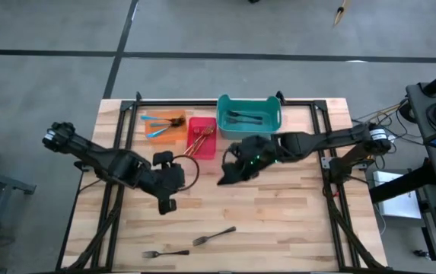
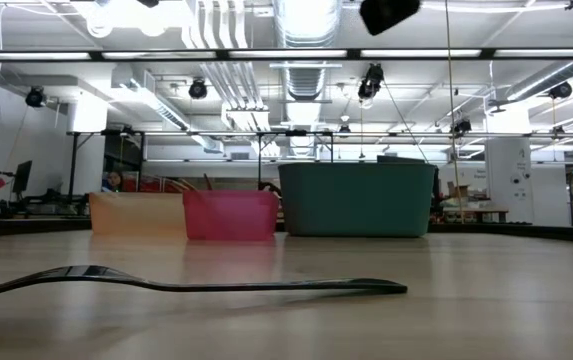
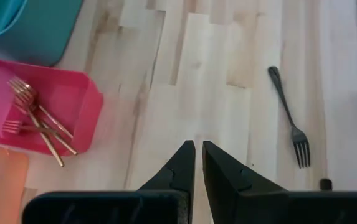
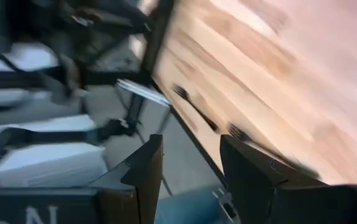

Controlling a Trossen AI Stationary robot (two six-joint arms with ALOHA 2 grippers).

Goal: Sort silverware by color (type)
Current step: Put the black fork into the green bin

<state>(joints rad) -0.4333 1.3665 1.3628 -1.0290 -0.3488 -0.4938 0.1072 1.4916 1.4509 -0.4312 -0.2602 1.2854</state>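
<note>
Two dark grey forks lie flat on the wood near the table's near edge, one (image 1: pixel 214 236) and another (image 1: pixel 165 253). One fork (image 3: pixel 288 115) shows in the left wrist view, and one (image 2: pixel 186 285) lies across the low view's foreground. Gold forks (image 3: pixel 35 118) lie in the red bin (image 1: pixel 202 138). Blue-handled forks (image 1: pixel 157 122) are in the orange bin (image 1: pixel 166 127), and dark forks (image 1: pixel 246 116) are in the teal bin (image 1: pixel 249 114). My left gripper (image 1: pixel 164 204) (image 3: pixel 198 152) hovers mid-table, shut and empty. My right gripper (image 1: pixel 226 179) (image 4: pixel 187 162) is near the red bin, open and empty.
The three bins stand in a row along the far edge (image 2: pixel 266 212). Bare wood lies between the grippers and the two loose forks. A dark metal frame (image 1: pixel 328 175) borders the table's sides. The right wrist view is blurred and looks past the table's edge at the floor.
</note>
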